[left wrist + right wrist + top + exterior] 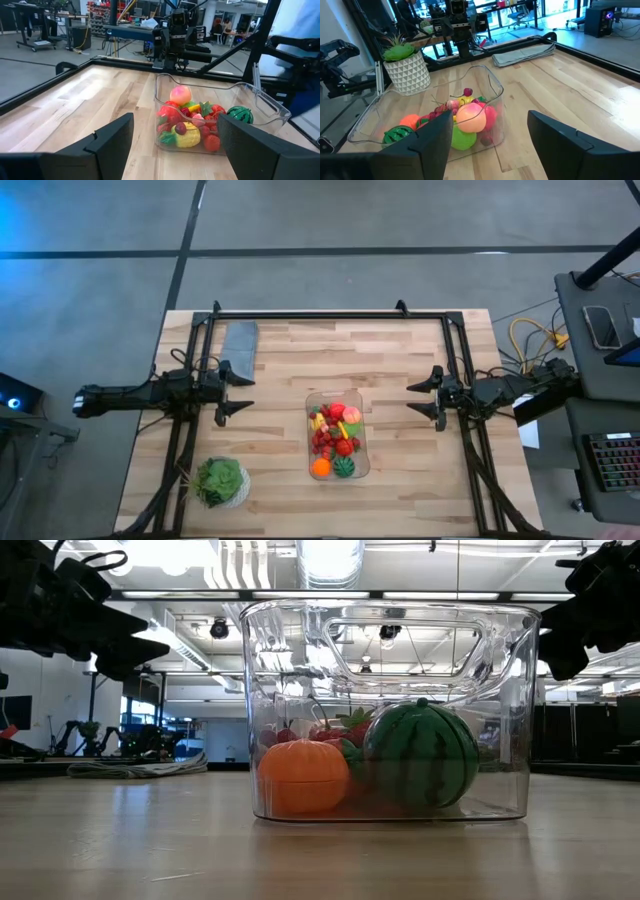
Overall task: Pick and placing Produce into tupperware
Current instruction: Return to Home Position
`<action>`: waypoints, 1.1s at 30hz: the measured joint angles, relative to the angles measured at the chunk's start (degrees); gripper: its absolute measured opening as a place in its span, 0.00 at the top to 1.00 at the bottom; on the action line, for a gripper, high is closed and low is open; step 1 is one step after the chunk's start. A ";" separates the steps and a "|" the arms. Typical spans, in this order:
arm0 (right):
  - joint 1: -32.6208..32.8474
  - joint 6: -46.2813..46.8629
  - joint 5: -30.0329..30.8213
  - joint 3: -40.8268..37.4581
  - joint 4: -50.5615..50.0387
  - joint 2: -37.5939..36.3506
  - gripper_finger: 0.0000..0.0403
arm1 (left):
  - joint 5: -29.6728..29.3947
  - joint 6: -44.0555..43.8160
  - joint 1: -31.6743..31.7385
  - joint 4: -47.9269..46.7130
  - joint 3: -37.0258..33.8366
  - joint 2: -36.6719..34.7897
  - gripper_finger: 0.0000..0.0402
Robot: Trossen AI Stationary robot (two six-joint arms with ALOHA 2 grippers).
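The clear tupperware (338,434) stands on its flat base near the table's middle, holding the produce: red berries, a pink-orange peach (180,94), yellow and green pieces, an orange ball (302,776) and a striped green ball (421,755). My left gripper (238,392) hovers open to the container's left, empty. My right gripper (428,395) hovers open to its right, also empty. Both point toward the container, and each wrist view shows it only partly between that gripper's spread fingers.
A grey-blue folded cloth (239,343) lies near the far left edge. A leafy green plant in a white pot (222,482) stands at the near left. A black frame (330,315) runs along the table's far and side edges. Bare wood lies around the container.
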 joint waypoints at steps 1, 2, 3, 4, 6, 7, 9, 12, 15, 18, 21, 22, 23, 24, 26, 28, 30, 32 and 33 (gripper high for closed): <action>0.02 0.00 0.00 0.00 -0.02 0.00 0.39 | -0.01 0.00 0.00 0.02 0.00 -0.04 0.32; 0.00 0.00 0.00 0.00 -0.01 0.00 0.39 | -0.01 0.00 0.00 0.01 0.00 -0.04 0.32; 0.00 0.00 0.00 0.00 -0.02 0.00 0.39 | -0.01 0.00 0.00 0.00 0.00 -0.05 0.32; 0.00 0.00 0.00 0.00 0.00 0.00 0.39 | -0.01 -0.01 0.00 0.01 0.00 -0.10 0.32; 0.01 0.00 0.00 0.00 -0.01 0.00 0.39 | -0.01 0.00 0.00 0.00 0.00 -0.11 0.32; 0.01 0.00 0.00 0.00 -0.01 0.00 0.39 | -0.01 0.00 0.00 0.00 0.00 -0.02 0.32; 0.01 0.00 0.00 0.01 -0.02 0.00 0.39 | -0.01 0.00 0.00 0.00 0.00 -0.01 0.32; 0.02 0.00 0.00 0.02 -0.02 0.00 0.38 | -0.01 0.00 0.00 0.00 0.00 -0.04 0.32; 0.02 0.00 0.00 0.00 0.00 0.00 0.38 | -0.01 0.00 0.00 0.00 0.00 -0.03 0.32; 0.01 0.00 0.00 0.02 0.00 0.00 0.39 | -0.01 0.00 0.00 0.00 0.00 0.07 0.32; 0.01 0.00 0.00 0.00 0.00 0.00 0.39 | -0.01 0.00 0.00 0.00 0.00 0.07 0.32; 0.01 0.00 0.00 0.00 -0.02 0.00 0.39 | -0.01 0.00 0.00 0.00 0.00 0.07 0.32; 0.02 0.00 0.00 0.00 -0.02 0.00 0.39 | -0.01 0.00 0.00 0.00 0.00 0.07 0.32; 0.00 0.00 0.00 0.00 0.00 0.00 0.39 | -0.01 0.00 0.00 0.00 0.00 0.07 0.32; 0.00 0.00 0.00 0.00 -0.02 0.00 0.39 | -0.01 0.00 0.00 0.00 0.00 0.07 0.32; 0.02 0.00 0.00 0.00 0.00 0.00 0.39 | -0.01 0.00 0.00 0.00 0.00 0.07 0.32; 0.01 0.00 0.00 0.00 0.00 0.00 0.40 | -0.01 0.00 0.00 0.00 0.00 0.07 0.32; 0.01 0.00 0.00 0.00 -0.02 0.00 0.40 | -0.01 0.00 0.00 0.00 0.00 0.07 0.32; 0.01 0.00 0.00 0.01 0.00 0.00 0.40 | -0.01 0.00 0.00 0.00 0.00 0.07 0.32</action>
